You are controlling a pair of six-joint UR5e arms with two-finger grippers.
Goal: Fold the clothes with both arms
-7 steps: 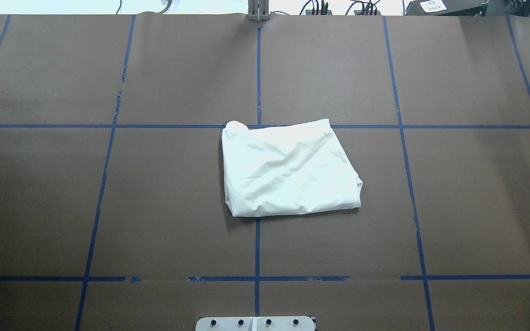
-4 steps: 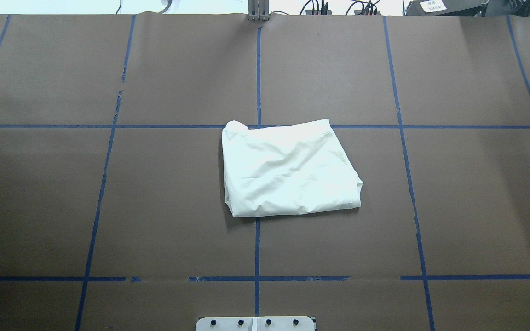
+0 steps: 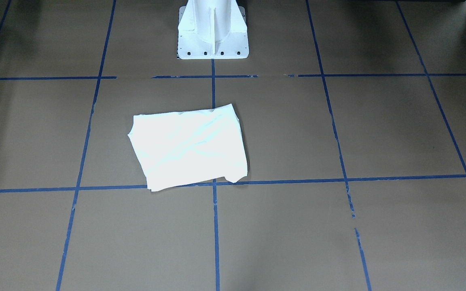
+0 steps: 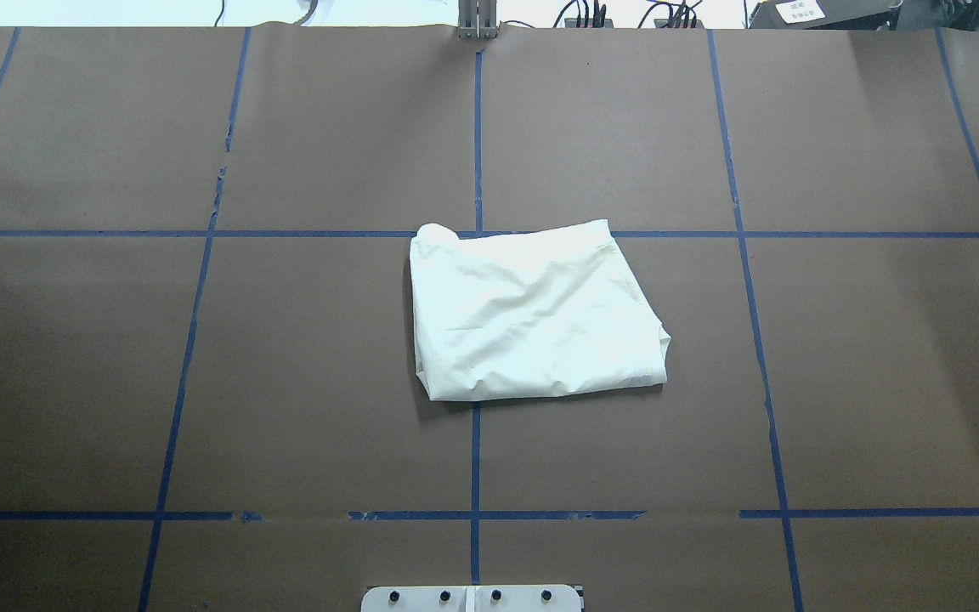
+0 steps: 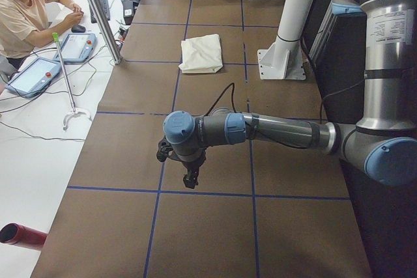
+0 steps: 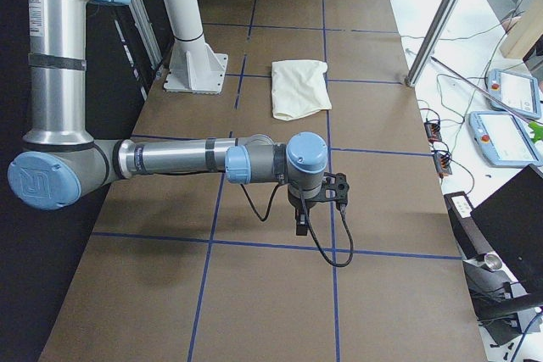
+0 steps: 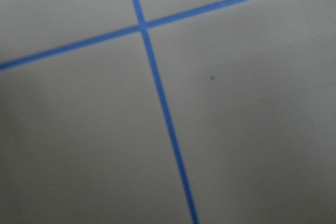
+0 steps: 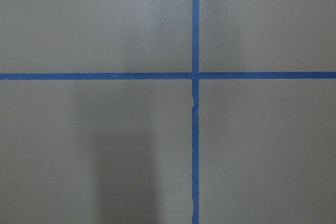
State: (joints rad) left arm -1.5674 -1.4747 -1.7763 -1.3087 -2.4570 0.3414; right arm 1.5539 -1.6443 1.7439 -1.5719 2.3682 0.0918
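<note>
A white garment (image 4: 536, 313) lies folded into a rough rectangle near the middle of the brown table; it also shows in the front view (image 3: 190, 147), the left side view (image 5: 202, 52) and the right side view (image 6: 300, 88). My left gripper (image 5: 190, 180) hangs over the table's left end, far from the garment. My right gripper (image 6: 300, 225) hangs over the table's right end, also far from it. Both show only in the side views, so I cannot tell if they are open or shut. The wrist views show only bare table and blue tape.
The brown table (image 4: 285, 382) carries a grid of blue tape lines (image 4: 476, 459). The white pedestal base (image 3: 212, 30) stands at the robot's edge. A seated person (image 5: 26, 11) and teach pendants (image 5: 36, 75) are beyond the far edge. A red cylinder (image 5: 23, 236) lies off the left end.
</note>
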